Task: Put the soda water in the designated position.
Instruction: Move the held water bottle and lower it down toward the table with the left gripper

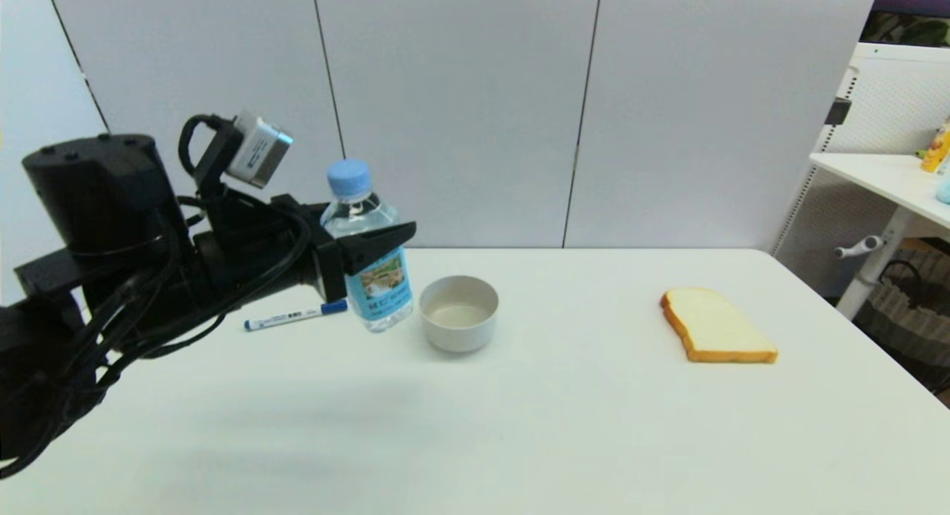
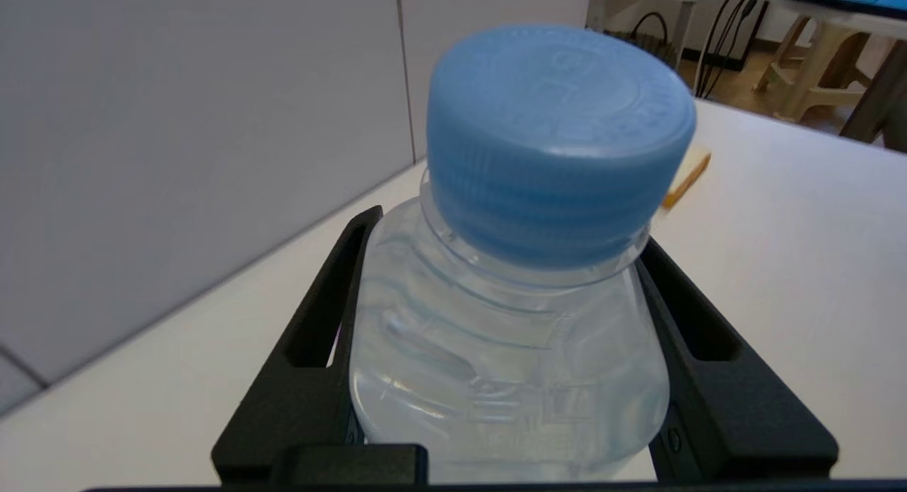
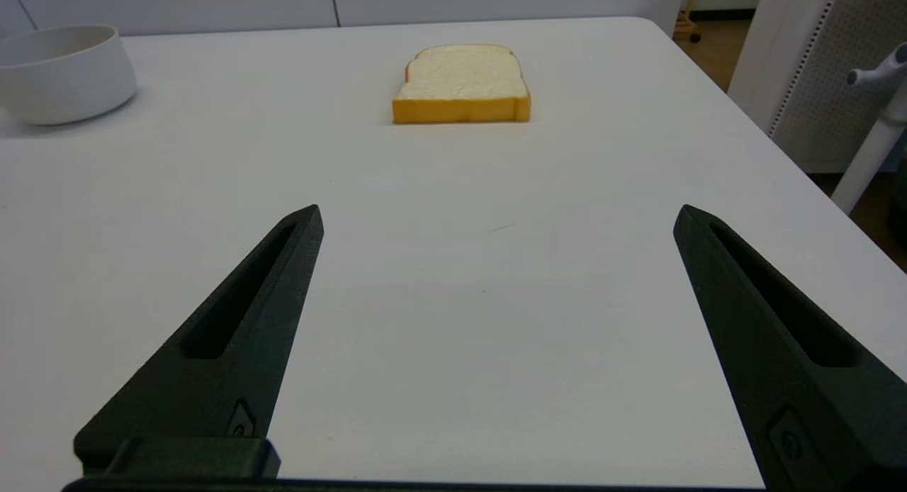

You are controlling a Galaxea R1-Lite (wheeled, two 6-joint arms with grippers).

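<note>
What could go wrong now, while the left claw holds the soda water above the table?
1. The left claw grips the soda water around its body, at the top of the label, and the bottle looks slightly tilted; set down like this, it may tip over.
2. The bowl and the marker pen lie close on either side of the bottle; a lowering or sideways move might knock either.
The right claw hangs open, away from all this.

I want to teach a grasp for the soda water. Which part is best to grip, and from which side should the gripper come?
Probably the body at the top of the label, from the side, fingers level. The soda water stands upright and round there, and the left gripper already holds it so, one finger on each side.
</note>
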